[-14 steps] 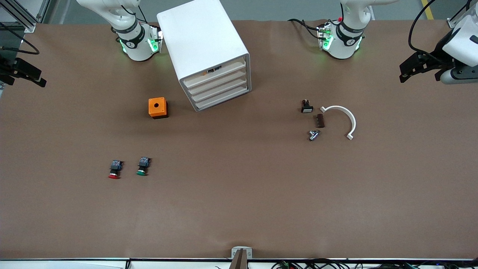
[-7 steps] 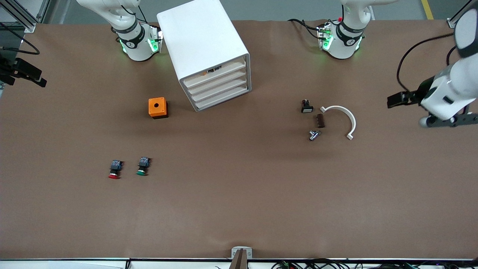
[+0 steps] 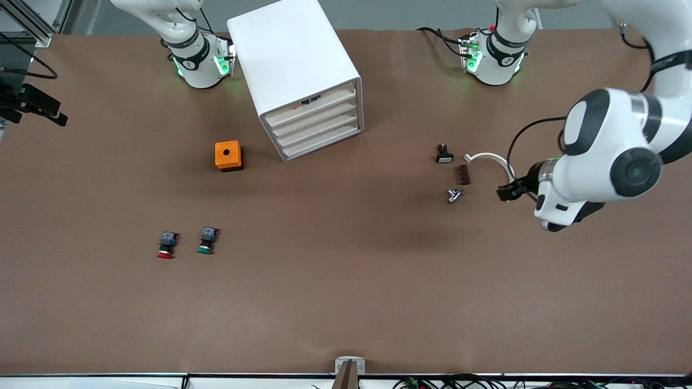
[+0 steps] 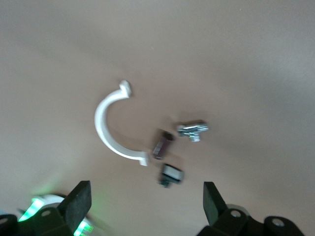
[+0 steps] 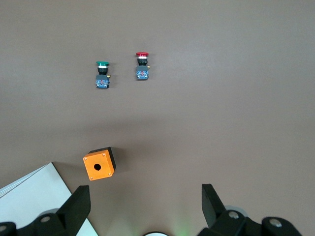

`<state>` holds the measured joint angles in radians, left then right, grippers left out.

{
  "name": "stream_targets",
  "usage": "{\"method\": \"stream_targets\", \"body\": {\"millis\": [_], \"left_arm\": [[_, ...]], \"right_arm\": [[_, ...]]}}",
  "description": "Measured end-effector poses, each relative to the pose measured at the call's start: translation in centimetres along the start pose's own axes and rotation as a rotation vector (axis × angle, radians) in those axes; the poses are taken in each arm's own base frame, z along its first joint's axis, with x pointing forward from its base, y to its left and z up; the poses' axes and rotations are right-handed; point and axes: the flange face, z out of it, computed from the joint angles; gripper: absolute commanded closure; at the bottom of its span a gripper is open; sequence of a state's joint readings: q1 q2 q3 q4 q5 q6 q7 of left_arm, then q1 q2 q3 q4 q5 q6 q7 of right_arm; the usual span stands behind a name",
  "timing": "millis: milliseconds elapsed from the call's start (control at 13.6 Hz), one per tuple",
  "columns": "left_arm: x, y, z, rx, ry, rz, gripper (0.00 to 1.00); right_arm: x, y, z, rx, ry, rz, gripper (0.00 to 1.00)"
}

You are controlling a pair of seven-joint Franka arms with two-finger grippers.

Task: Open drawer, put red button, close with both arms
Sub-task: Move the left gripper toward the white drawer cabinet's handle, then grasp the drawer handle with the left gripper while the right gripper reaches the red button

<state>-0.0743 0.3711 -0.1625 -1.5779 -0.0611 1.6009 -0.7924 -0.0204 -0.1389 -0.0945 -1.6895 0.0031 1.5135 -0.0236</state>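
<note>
Drawer cabinet [image 3: 303,81] shut; both jaws wide, empty. Left gripper [image 4: 145,206] over white clamp [image 3: 494,160] should square to a drawer front; right gripper [image 5: 145,206], off to the side of orange box [image 5: 99,164] beside the cabinet, waits.

Both arms: glossy white shells, rounded links, black bands at the joints. Left arm [image 3: 611,156] has a big round black joint cap, a white oval cap framed in black, and a thin black cable looping off the wrist. Bases sit in black collars with white markings and green status lights; black cable bundle runs to the left base [image 3: 494,59]. Left tool [image 4: 145,201] and right tool [image 5: 145,201]: matte black wedge fingers, screws in the mounts.
</note>
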Motion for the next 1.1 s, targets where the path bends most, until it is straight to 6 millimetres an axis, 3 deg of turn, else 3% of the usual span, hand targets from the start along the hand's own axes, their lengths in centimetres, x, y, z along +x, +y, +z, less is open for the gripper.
{"method": "stream_targets", "body": {"millis": [220,513,806,1099], "left_arm": [[-0.6,5.1,4.1,0.018,-0.075,-0.182,0.00],[-4.5,12.2,9.8,0.081,-0.157,-0.464,0.00],[-7.9,16.1,14.1,0.132,-0.323,-0.700,0.01],[-13.9,20.0,16.6,0.202,-0.519,-0.860,0.05]], "right_arm": [[0.0,0.0,-0.6,0.000,0.016,0.001,0.00],[0.4,0.1,-0.4,-0.002,0.010,0.002,0.00],[4.1,0.2,4.7,-0.018,-0.048,0.002,0.00],[8.0,0.9,9.6,-0.030,-0.049,-0.035,0.00]]}}
